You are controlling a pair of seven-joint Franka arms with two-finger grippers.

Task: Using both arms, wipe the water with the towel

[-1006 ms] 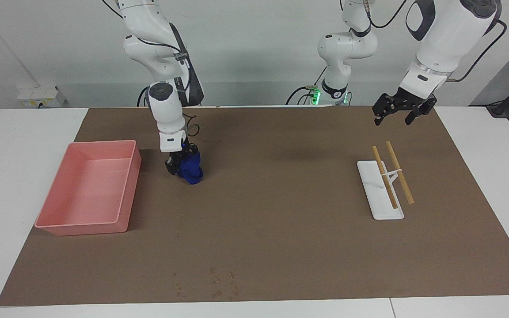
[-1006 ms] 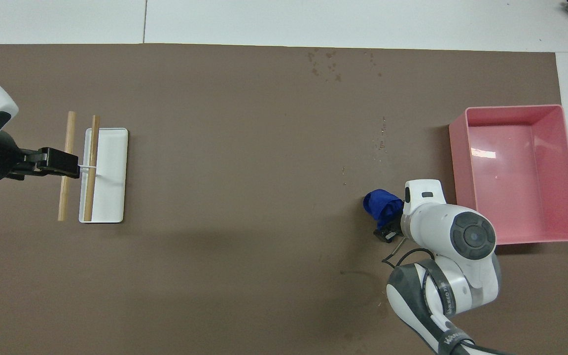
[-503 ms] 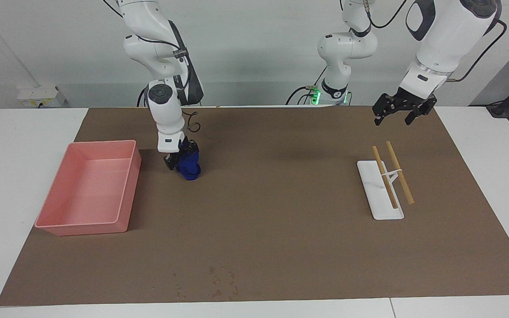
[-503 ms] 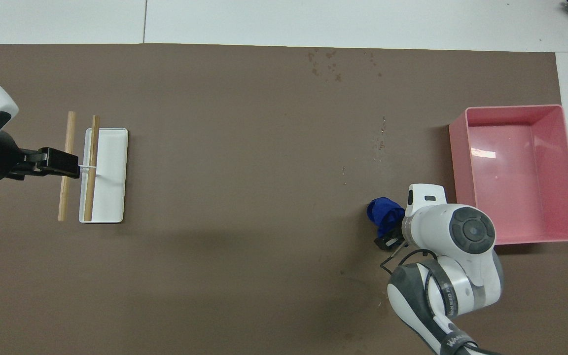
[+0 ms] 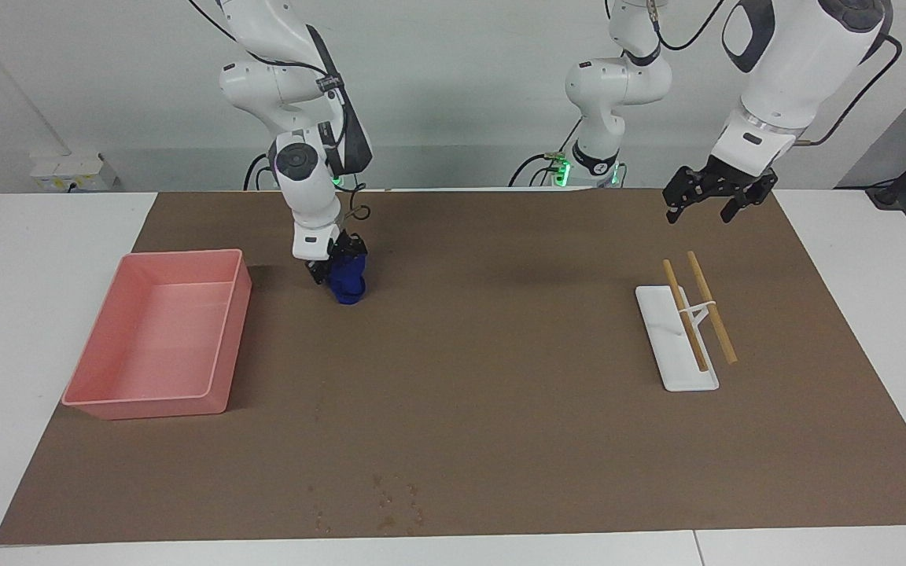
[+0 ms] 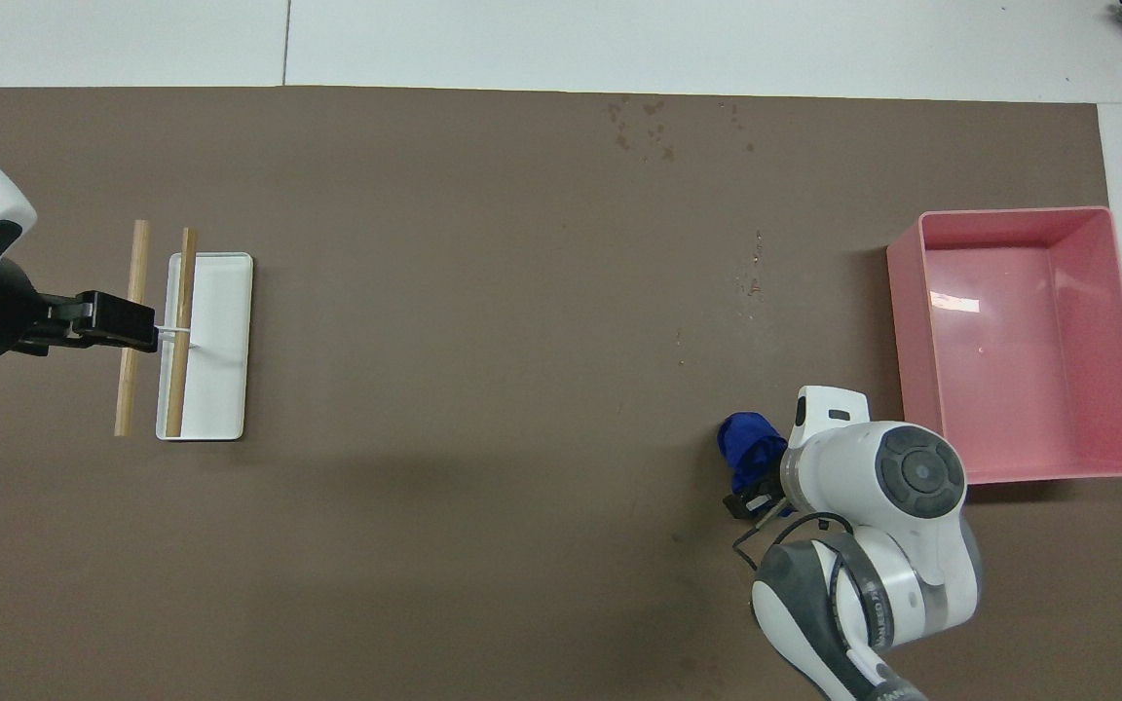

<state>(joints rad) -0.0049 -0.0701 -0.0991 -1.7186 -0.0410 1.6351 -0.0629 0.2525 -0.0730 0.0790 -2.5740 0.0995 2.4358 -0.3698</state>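
Observation:
The blue towel is a small bunch held in my right gripper, low over the brown mat beside the pink tray's corner nearest the robots. I cannot tell whether the towel touches the mat. In the overhead view the towel sticks out from under the right wrist, which hides most of the right gripper. Water drops dot the mat near the edge farthest from the robots, also seen from overhead. My left gripper waits open in the air over the mat near the wooden sticks, and shows from overhead.
A pink tray stands at the right arm's end, with its rim visible from overhead. A white rack with two wooden sticks lies at the left arm's end. A few small drops lie mid-mat.
My right gripper has carried the towel toward the robots and a little toward the left arm's end. The left arm has not moved.

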